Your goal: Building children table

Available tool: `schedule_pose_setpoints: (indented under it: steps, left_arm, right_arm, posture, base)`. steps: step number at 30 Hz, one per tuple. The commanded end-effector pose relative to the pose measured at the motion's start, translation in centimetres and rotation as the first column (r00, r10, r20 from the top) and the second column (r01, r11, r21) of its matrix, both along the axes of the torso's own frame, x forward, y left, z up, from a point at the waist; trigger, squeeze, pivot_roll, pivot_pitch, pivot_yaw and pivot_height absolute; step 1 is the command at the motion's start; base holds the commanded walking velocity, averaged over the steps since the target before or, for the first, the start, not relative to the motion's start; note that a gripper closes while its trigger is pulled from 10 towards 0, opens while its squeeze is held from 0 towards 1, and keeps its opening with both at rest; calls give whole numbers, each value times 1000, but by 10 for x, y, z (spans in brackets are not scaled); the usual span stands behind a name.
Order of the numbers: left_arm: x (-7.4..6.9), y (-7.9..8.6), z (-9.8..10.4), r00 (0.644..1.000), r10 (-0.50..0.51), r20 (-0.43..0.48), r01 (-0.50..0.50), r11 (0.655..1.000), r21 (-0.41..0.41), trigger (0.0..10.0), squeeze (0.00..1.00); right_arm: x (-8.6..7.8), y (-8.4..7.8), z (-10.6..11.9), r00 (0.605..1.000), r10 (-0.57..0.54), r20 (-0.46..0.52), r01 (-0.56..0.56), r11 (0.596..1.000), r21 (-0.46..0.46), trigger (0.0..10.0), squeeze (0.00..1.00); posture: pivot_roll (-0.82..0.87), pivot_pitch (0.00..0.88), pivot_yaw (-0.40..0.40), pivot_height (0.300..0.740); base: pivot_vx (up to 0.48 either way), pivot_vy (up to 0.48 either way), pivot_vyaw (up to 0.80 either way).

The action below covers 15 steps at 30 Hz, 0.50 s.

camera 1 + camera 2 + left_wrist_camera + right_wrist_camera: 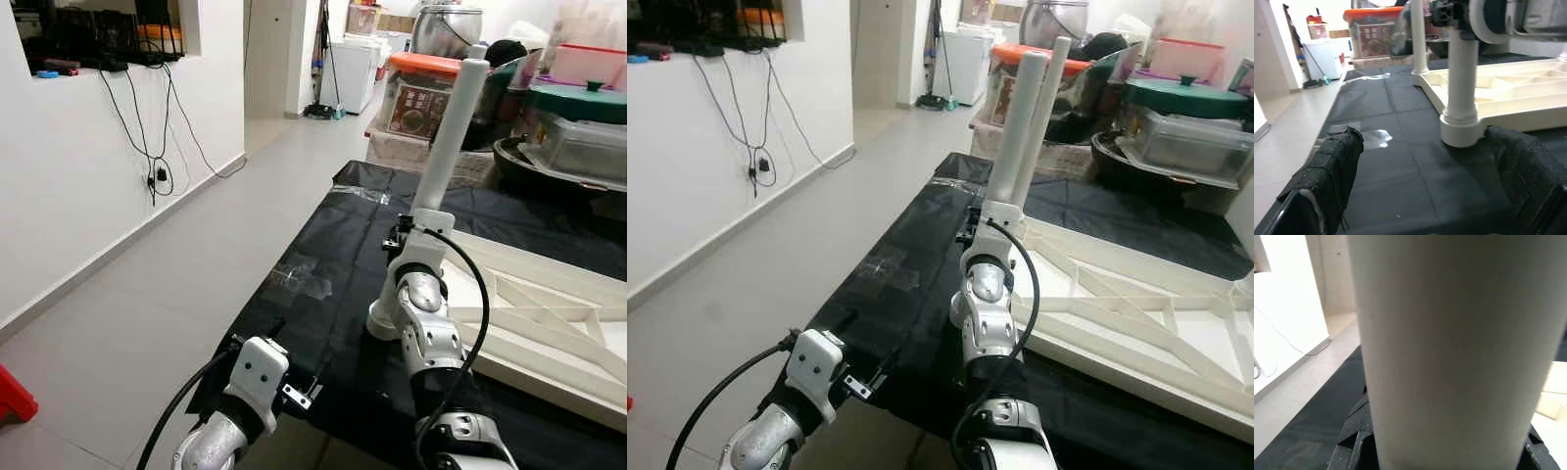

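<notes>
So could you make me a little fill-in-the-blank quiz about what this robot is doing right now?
1. The right gripper holds a white table ____.
2. That table leg stands ____, not lying flat.
3. The upturned white tabletop lies on a ____ sheet.
4. The orange-lidded tub stands ____ the sheet.

Missing words: leg; upright; black; beyond

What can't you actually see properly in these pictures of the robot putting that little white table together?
- Whether the right claw truly grips the white leg: in the right wrist view the leg hides the fingers.
- The far side of the upturned tabletop: cut off by the right edge of both eye views.
</notes>
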<state>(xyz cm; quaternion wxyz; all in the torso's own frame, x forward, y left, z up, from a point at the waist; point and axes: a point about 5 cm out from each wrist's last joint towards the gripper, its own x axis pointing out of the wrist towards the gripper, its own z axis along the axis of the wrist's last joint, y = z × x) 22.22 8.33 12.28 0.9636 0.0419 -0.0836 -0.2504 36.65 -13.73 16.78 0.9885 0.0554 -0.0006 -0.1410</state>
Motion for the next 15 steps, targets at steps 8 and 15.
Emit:
schedule_pose_setpoints:
  steps: [8, 15]
  left_arm:
    - [-3, -9, 3, 1000, -20, -6, 19, 1000, -24, 10000, 0]
    - [-2, -10, 1, 1000, -23, -19, 22, 999, -22, 10000, 0]
  right_arm:
    - [-6, 30, -30, 971, 239, -15, -237, 969, 73, 10000, 1000]
    - [-1, 25, -34, 806, 592, -3, -590, 804, 70, 10000, 0]
  posture:
    - [144, 0, -93, 740]
    - [143, 0, -89, 740]
  base:
    - [0, 0, 0]
    - [0, 0, 0]
